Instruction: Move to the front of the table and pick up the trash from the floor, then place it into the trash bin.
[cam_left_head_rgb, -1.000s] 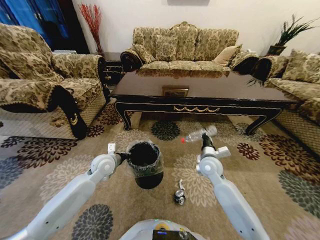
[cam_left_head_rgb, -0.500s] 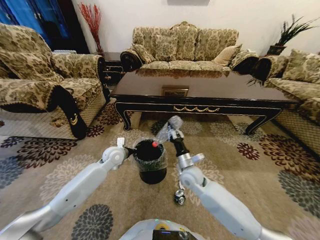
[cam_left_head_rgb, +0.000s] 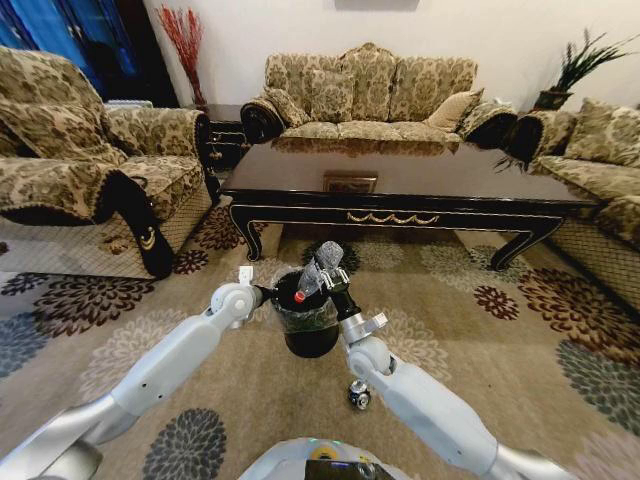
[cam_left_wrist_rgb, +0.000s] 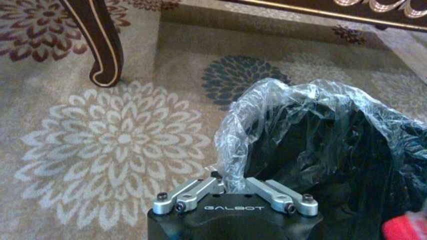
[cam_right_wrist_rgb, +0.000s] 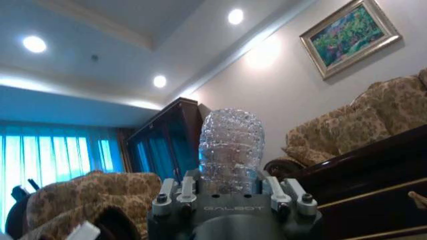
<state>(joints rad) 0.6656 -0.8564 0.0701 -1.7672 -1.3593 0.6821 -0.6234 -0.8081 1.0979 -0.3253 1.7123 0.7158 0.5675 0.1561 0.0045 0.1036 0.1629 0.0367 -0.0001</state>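
Observation:
The black trash bin (cam_left_head_rgb: 308, 325) with its clear liner is held off the carpet in front of the table (cam_left_head_rgb: 400, 185). My left gripper (cam_left_head_rgb: 263, 294) is shut on the rim and liner (cam_left_wrist_rgb: 233, 145) of the bin (cam_left_wrist_rgb: 320, 150). My right gripper (cam_left_head_rgb: 328, 281) is opening on a clear plastic bottle (cam_left_head_rgb: 320, 262), a piece of the trash. The bottle is tilted with its red cap (cam_left_head_rgb: 299, 296) down inside the bin's mouth. The same cap (cam_left_wrist_rgb: 407, 229) shows at the bin's edge. My right gripper (cam_right_wrist_rgb: 230, 189) is letting go of the bottle's body (cam_right_wrist_rgb: 231, 142). A small dark-and-silver can-like piece (cam_left_head_rgb: 359, 394) lies on the carpet.
A sofa (cam_left_head_rgb: 370, 95) stands behind the table, with armchairs on the left (cam_left_head_rgb: 80, 170) and right (cam_left_head_rgb: 600, 170). A curved table leg (cam_left_wrist_rgb: 100, 40) stands near the bin. Patterned carpet (cam_left_head_rgb: 540, 340) lies open to the right.
My right arm has swung the bottle left from beside the table to over the bin and tipped its cap down into the mouth. The left arm has shifted the bin slightly right.

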